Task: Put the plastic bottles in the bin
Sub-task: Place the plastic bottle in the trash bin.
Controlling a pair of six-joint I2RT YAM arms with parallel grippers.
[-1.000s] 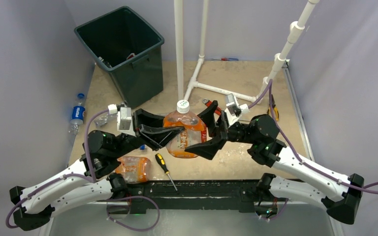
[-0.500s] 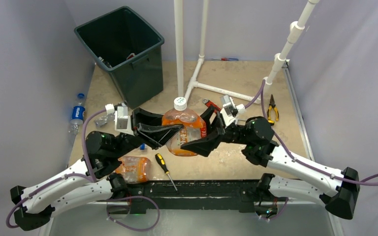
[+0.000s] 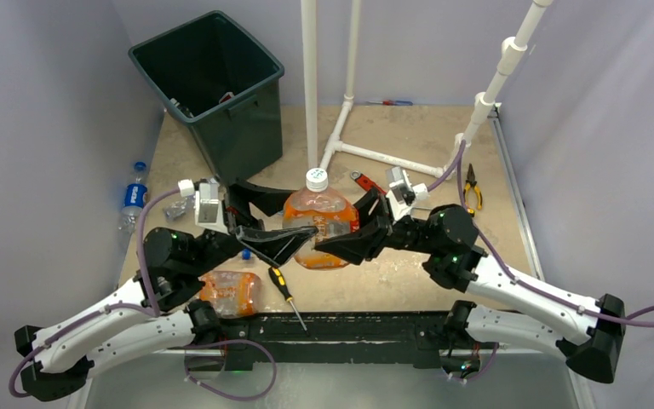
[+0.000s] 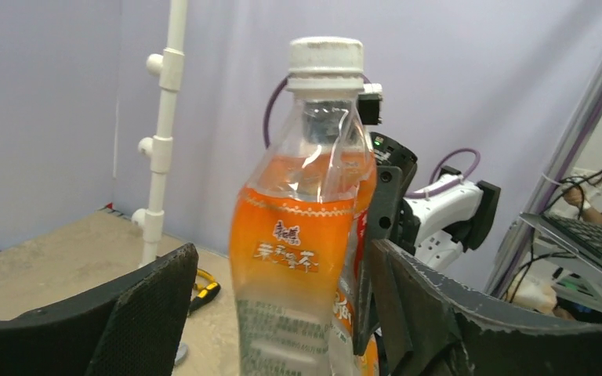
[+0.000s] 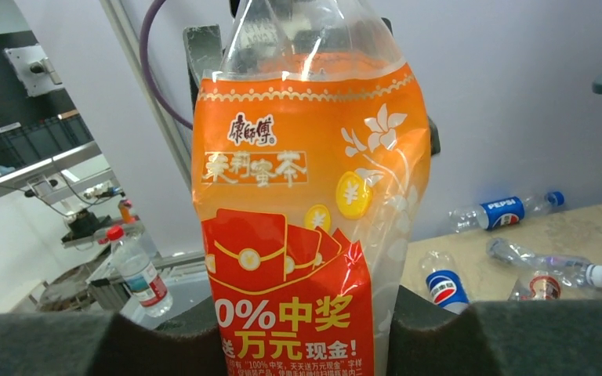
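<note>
Where the table [image 3: 409,145] meets the left wall, a blue-labelled Pepsi bottle [image 3: 134,198] lies at the edge. Just right of it lies a crushed clear bottle [image 3: 174,207]. Behind them, in the far left corner, the bin [image 3: 251,136] stands upright and open. A pale scrap by its left wall and a reddish bit near its right wall show inside, too small to name.

The left gripper [image 3: 296,211] has its jaws spread wide. In its wrist view a clear gap shows between one finger and the bottle between them. In front of that arm a crushed orange bottle [image 3: 232,291] lies on the table, with a screwdriver [image 3: 283,285] just beside it.

At the centre the orange-labelled bottle [image 3: 324,217] is held upright, its white cap [image 3: 316,178] on, well apart from the bin. Its base is clear of the table. The right gripper [image 3: 342,224] pinches its lower body, pads pressed to both sides. Farther right lie a red wrench [image 3: 364,181] and pliers [image 3: 472,183].
</note>
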